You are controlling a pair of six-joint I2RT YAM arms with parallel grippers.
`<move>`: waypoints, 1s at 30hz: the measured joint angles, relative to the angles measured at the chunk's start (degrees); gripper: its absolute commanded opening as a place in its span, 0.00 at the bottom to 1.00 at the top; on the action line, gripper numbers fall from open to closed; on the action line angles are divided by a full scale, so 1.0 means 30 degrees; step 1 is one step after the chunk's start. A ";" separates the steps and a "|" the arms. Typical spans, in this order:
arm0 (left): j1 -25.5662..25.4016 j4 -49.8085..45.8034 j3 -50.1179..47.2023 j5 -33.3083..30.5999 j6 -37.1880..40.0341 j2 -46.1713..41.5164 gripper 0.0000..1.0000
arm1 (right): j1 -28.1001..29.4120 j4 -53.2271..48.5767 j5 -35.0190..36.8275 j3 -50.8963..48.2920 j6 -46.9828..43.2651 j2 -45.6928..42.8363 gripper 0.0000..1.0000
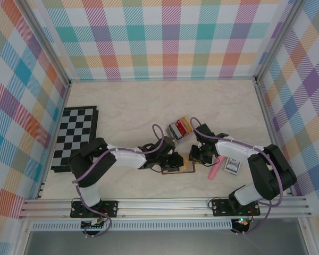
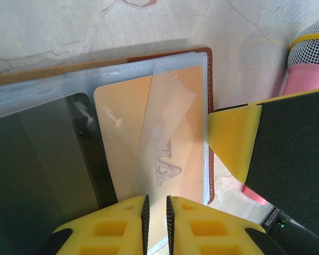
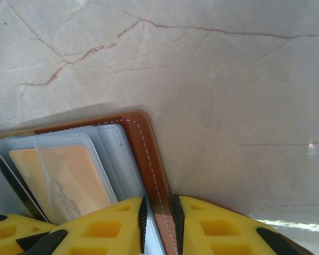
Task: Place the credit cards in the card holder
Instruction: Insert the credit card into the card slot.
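**Robotics laboratory test cell.** Silver aluminium frame posts (image 1: 44, 42) are enclosing a pale, marble-patterned tabletop (image 1: 133, 101). Panels of pastel plaid fabric (image 1: 170, 37) are standing as walls at the back and on both sides. Two black-and-white jointed robot arms, the left (image 1: 122, 156) and the right (image 1: 239, 151), are sitting bolted side by side to a ribbed silver aluminium rail (image 1: 165, 206) along the near edge. They are reaching over the tabletop. A flat black-and-white chequered board (image 1: 74, 138) is lying on the left of the surface.
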 measured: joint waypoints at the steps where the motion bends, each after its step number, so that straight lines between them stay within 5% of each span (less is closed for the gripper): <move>1: 0.0000 -0.0044 0.0000 -0.0029 0.0000 -0.0036 0.22 | 0.0000 -0.0015 0.0007 0.0000 0.0007 -0.0015 0.25; 15: -0.0051 -0.1494 0.0022 -0.1392 0.0437 -0.1370 0.34 | 0.0036 -0.0933 0.0423 0.0321 -0.0015 -0.1479 0.28; 30: -0.0051 -0.2295 0.1231 -0.1472 0.0437 -0.0095 0.29 | 0.0036 -0.0393 -0.0663 0.0321 -0.0022 -0.1253 0.27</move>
